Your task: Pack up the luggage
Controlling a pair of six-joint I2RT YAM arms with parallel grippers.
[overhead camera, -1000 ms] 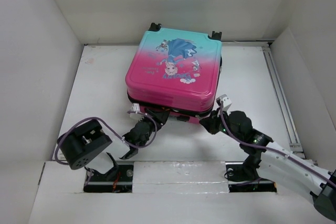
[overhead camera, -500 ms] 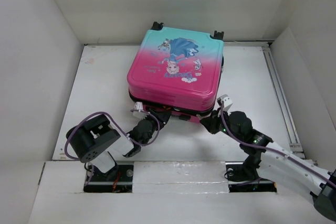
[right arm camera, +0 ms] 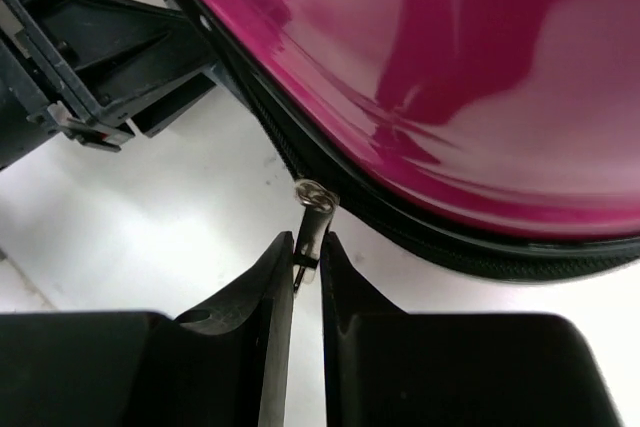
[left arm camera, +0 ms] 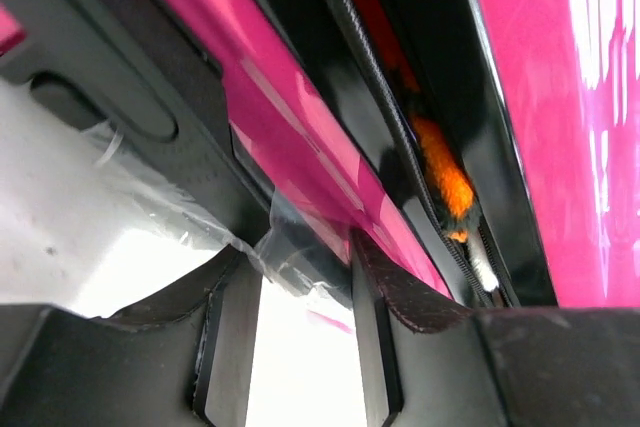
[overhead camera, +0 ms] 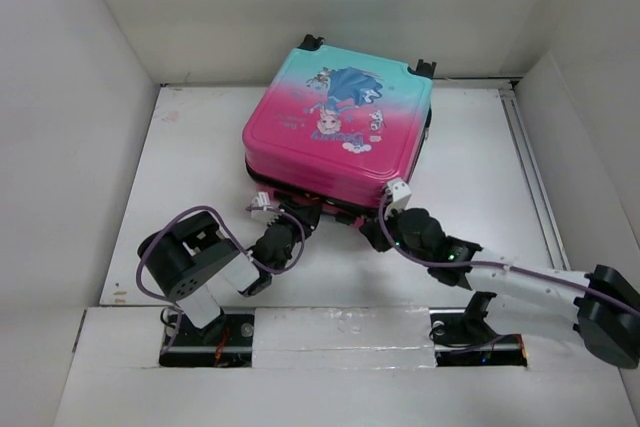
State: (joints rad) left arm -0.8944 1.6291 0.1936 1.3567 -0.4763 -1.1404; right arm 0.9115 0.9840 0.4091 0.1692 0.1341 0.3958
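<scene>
The luggage, a pink-to-teal hard-shell case with a cartoon princess, lies flat on the white table, its lid slightly ajar at the near edge. My right gripper is at that near edge. In the right wrist view it is shut on the silver zipper pull, below the pink shell. My left gripper is at the same edge further left. In the left wrist view it is open, tips against the lower shell's rim, with clear plastic film between them. Something orange shows in the gap.
White walls enclose the table on three sides. A metal rail runs along the right side. The luggage's black wheels point at the back wall. The left gripper's black body lies left of the zipper pull.
My right gripper has moved left along the luggage's near edge with the zipper pull. The luggage has turned slightly, its left side further back. The left arm's base has swung right.
</scene>
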